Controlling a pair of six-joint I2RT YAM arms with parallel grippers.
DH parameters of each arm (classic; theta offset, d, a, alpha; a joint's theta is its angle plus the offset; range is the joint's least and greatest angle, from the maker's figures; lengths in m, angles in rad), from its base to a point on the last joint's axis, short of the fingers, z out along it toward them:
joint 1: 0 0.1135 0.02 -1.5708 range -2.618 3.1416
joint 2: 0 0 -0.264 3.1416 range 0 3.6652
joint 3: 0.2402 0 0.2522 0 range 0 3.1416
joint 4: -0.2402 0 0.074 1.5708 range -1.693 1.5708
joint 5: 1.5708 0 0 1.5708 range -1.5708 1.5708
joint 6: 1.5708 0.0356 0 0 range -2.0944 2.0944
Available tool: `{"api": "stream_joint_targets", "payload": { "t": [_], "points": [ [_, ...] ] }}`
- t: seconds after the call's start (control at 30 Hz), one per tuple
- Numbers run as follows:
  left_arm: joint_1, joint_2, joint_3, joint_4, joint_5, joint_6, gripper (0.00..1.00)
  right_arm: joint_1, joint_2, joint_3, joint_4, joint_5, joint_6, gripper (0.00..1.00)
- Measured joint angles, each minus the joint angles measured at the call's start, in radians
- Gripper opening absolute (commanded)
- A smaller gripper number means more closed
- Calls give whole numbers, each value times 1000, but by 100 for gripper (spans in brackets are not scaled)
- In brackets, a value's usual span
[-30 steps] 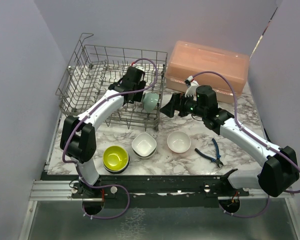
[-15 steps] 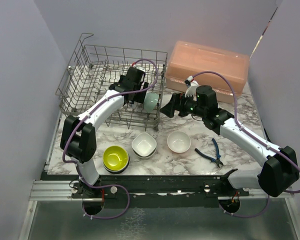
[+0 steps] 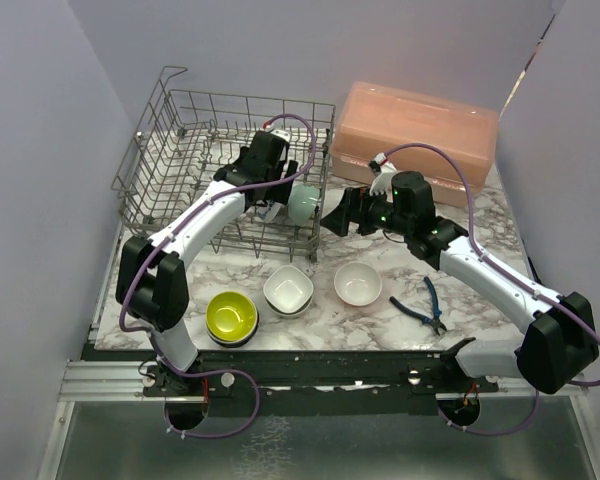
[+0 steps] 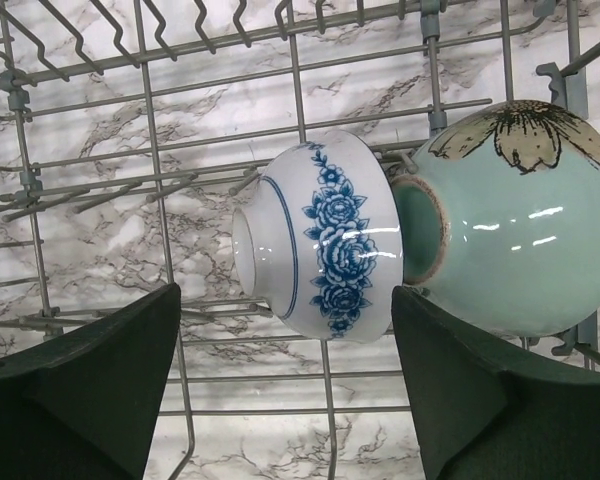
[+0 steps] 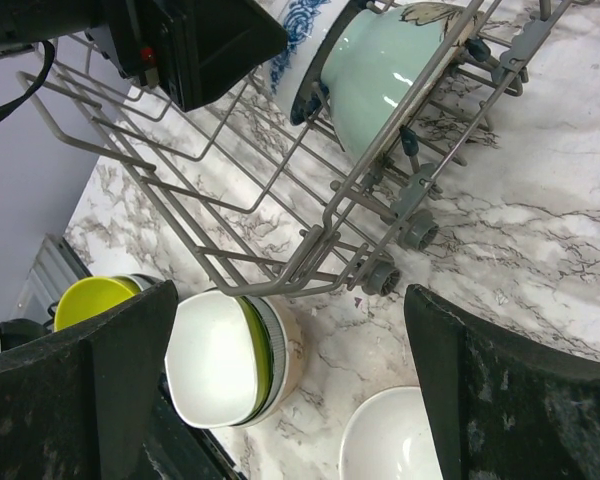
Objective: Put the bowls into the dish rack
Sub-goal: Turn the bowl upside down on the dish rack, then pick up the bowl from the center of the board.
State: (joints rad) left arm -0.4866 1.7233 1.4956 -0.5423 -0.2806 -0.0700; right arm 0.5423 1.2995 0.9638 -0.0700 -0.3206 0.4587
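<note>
— Which step was in hand?

— Placing, I'd judge, and near its end. The blue-flowered white porcelain bowl lay on its side among the tines at the right edge of the large grey wire dish rack, toward its near corner. It touched a pale teal glazed bowl with a painted flower. The left gripper stood wide around the white bowl, and neither finger seemed to touch it.

— And the right gripper?

— Fully spread and empty, just outside the rack's right edge.

— What was left?

— Along the marble table's near edge sat a lime-yellow round bowl on a darker one, a white squarish bowl atop another, and a white round bowl.

— So the next move?

— Probably lifting the left arm straight out, clear of the tines, without nudging either racked bowl. The right gripper was nearest the white round bowl and would need a grip on its rim.
</note>
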Motion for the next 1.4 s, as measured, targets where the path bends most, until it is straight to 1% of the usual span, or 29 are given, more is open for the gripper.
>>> {"api": "stream_joint_targets", "payload": {
  "t": [0.13,0.27,0.37,0.73,0.9,1.0,1.03,1.2,1.4],
  "points": [
    [0,-3,0,8,4,2,77,0,0,0,-3,0,-5,100],
    [0,-3,0,9,5,1,76,0,0,0,-7,0,-8,100],
    [0,-3,0,9,8,1,77,0,0,0,-7,0,-8,100],
    [0,-5,0,10,28,2,85,0,-1,-8,-7,0,-16,100],
    [0,-88,-59,59,69,5,89,0,-13,-45,-29,2,-29,99],
    [0,-160,-95,100,97,5,98,0,-46,-90,-42,19,-37,100],
    [0,-200,-119,137,115,5,99,0,-65,-113,-51,31,-40,100],
    [0,-332,-219,261,188,6,99,0,-160,-203,-94,103,-39,99],
    [0,-414,-306,409,316,4,99,0,-261,-297,-143,201,-4,99]
  ]
}}
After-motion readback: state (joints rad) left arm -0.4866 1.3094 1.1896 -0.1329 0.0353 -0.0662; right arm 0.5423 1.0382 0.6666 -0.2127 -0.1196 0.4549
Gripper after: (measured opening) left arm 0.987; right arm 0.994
